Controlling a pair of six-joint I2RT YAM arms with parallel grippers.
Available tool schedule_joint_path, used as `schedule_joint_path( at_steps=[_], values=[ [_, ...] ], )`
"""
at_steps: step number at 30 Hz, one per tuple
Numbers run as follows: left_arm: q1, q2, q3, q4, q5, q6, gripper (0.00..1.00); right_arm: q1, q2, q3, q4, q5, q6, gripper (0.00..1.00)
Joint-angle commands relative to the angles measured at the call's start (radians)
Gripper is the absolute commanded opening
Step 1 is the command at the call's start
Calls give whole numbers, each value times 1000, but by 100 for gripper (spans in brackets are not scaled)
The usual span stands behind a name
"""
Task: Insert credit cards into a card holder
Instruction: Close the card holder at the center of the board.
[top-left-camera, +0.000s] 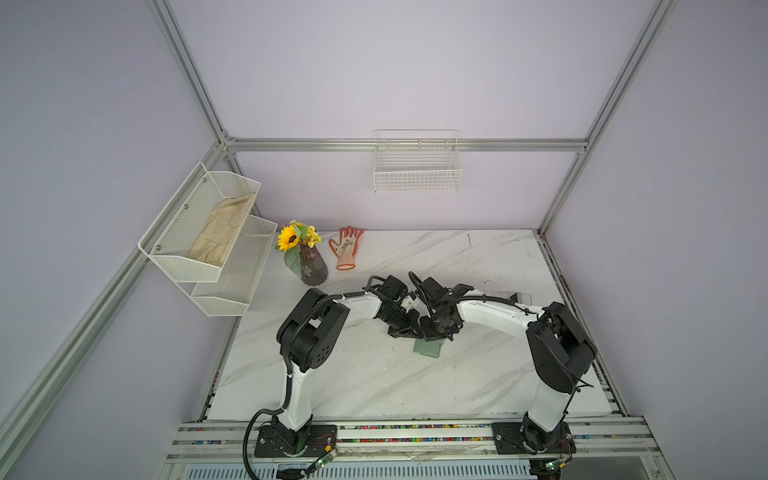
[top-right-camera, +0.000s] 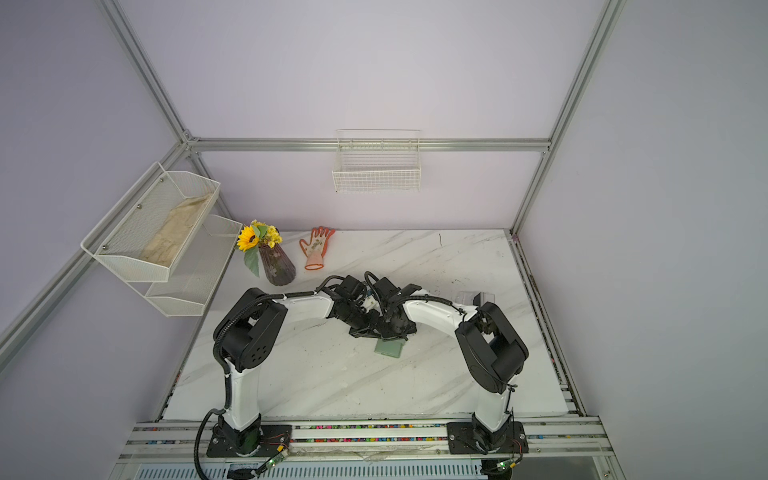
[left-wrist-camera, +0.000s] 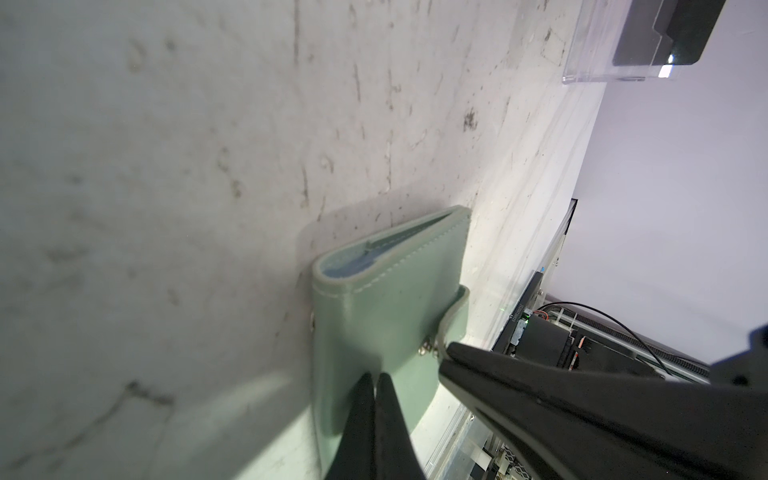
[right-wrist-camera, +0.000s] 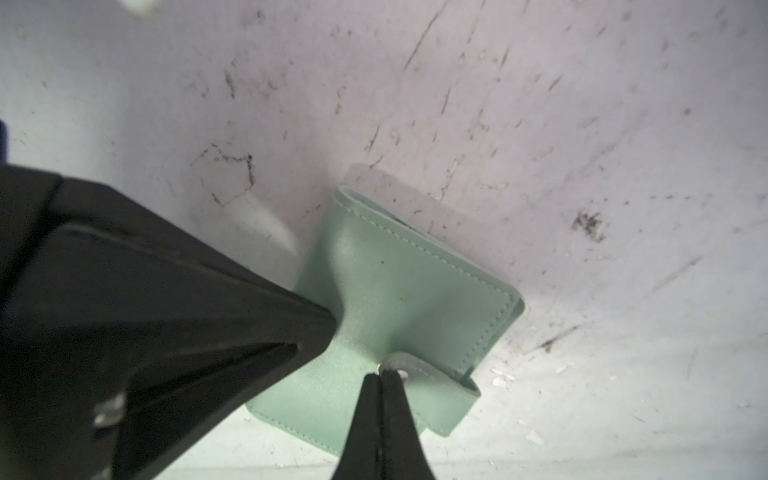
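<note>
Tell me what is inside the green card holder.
The card holder lies folded. A blue edge shows between its covers at one end; whatever else is inside is hidden by the cover.

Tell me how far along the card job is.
Done: blue card edge shows inside folded holder. In hand: left gripper and right gripper, both shut, tips on it, right one at its snap tab. To do: dark cards sit in the clear box.

The card holder (right-wrist-camera: 415, 291) is showing sage green with pale stitching. The tabletop (top-left-camera: 374, 374) is showing white marble with grey veining. The glove (top-left-camera: 347, 248), at 11 o'clock of the holder, is showing orange.
</note>
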Motion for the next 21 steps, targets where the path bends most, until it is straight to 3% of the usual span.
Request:
schedule_joint_path(
  at_steps=[1,21],
  values=[
    [-5,34,-50,-72,-77,-4,2,-3,18,11,18,-11,-10,4],
    [-5,33,-52,-71,-80,-4,2,-6,20,-41,23,-8,-5,3]
  ],
)
